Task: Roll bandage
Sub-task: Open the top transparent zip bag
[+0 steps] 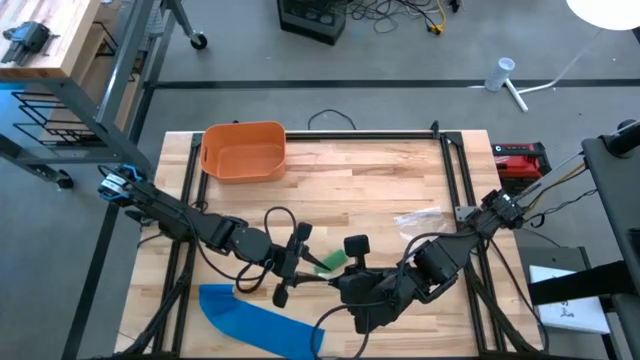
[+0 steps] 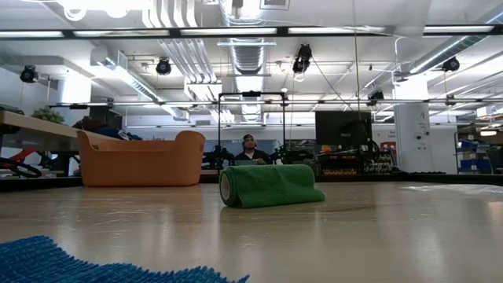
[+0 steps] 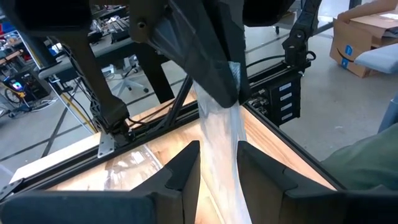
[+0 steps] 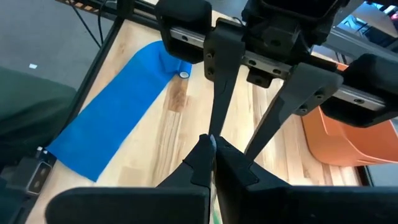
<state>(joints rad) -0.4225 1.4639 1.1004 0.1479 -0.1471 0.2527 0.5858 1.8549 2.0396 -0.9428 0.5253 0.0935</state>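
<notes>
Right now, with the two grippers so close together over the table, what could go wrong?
The right gripper is shut on a thin pale strip that runs between the open fingers of the left gripper; a hard pull might slip it free. The two grippers nearly touch, so they could collide. The green roll lies loose and might roll away.

Basket [image 1: 243,150] at table's [image 1: 380,190] far left. Bandage roll [image 1: 333,260] near centre, btwn left gripper [image 1: 292,262] and right gripper [image 1: 352,280]. Cloth [image 1: 250,322] flat at near edge, left of centre. Plastic wrapper [image 1: 418,217] right of centre.
</notes>
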